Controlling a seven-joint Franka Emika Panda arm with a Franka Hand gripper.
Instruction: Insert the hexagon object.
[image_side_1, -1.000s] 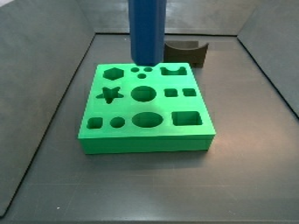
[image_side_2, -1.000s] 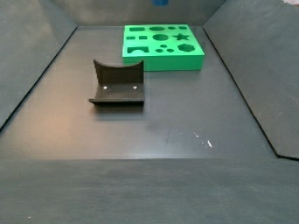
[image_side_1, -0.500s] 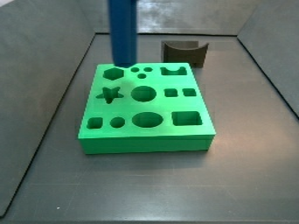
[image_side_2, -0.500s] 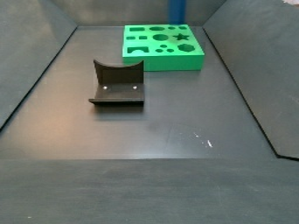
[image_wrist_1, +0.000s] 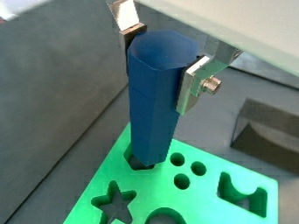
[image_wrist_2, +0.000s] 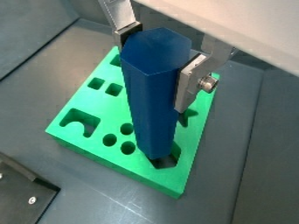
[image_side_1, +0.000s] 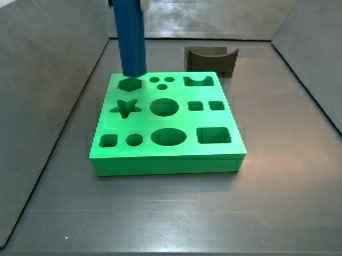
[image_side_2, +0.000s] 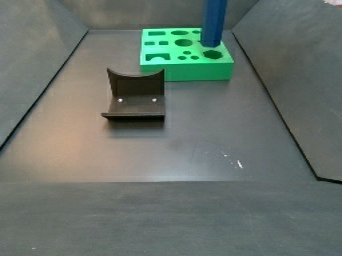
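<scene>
The hexagon object, a long blue bar (image_wrist_1: 152, 105), stands upright between the silver fingers of my gripper (image_wrist_1: 162, 59), which is shut on its upper part. Both wrist views show this grip (image_wrist_2: 160, 61). The bar's lower end hovers just above the hexagon hole in a corner of the green block (image_wrist_2: 100, 109), with a dark gap around it. In both side views the bar (image_side_1: 127, 40) (image_side_2: 214, 22) rises from just above the green block (image_side_1: 171, 163) (image_side_2: 201, 72) past the top of the picture. The gripper itself is out of view in one of them.
The dark brown block with a curved notch (image_side_1: 211, 60) stands behind the green block. In a side view it stands well away from it on the dark floor (image_side_2: 134, 97). Grey walls (image_side_1: 54, 120) close in the floor on both sides.
The blue bar has moved sideways from over the small round holes to the hexagon hole at the block's corner, and its lower end has come down to just above the hole.
</scene>
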